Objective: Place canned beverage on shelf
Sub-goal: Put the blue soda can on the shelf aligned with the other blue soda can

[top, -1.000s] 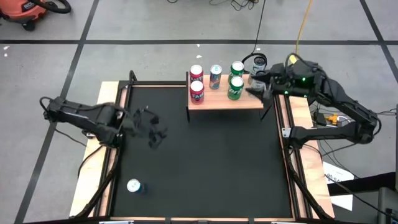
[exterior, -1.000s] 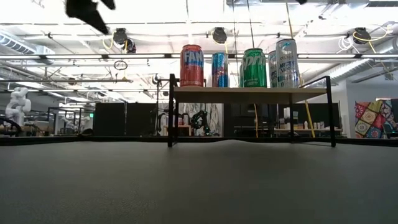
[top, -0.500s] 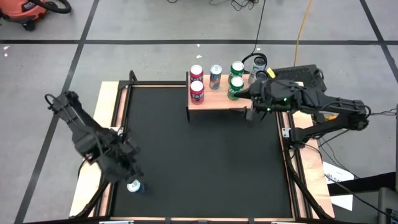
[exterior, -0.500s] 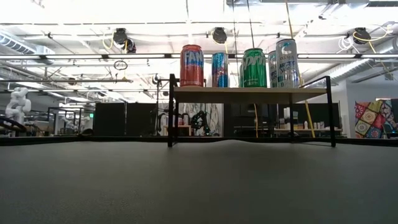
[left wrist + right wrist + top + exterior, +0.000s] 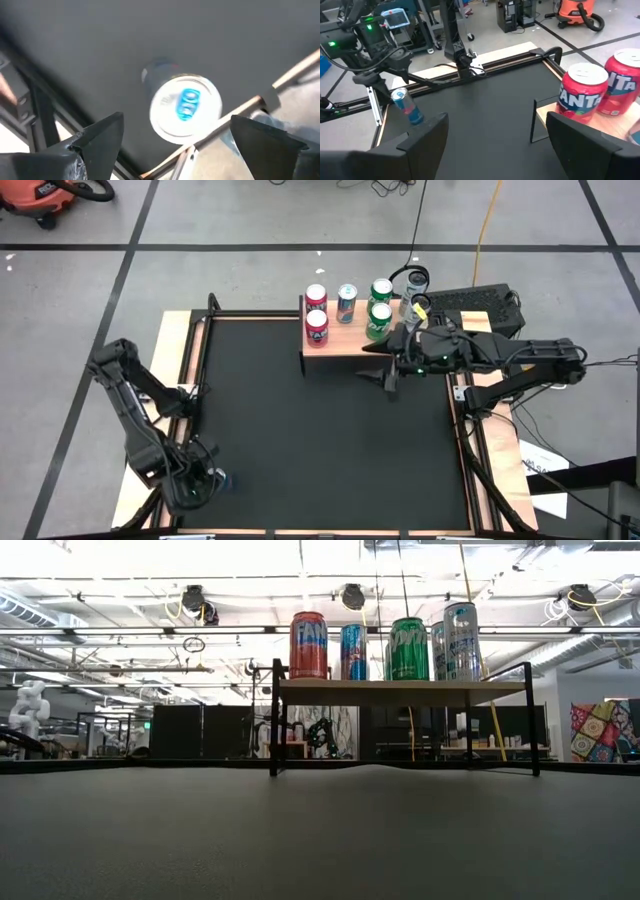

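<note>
Can [image 5: 185,106] half-hidden beneath left claw [image 5: 200,480]

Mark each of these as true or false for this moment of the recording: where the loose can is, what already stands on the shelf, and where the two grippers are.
1. The slim blue and silver can stands upright on the black mat. True.
2. The left gripper is open above that can. True.
3. The low wooden shelf with black metal legs holds only two cans. False: at least five stand there, among them two red Fanta cans and two green cans.
4. The right gripper grips a green can. False: it is open and empty, over the mat in front of the shelf.
</note>
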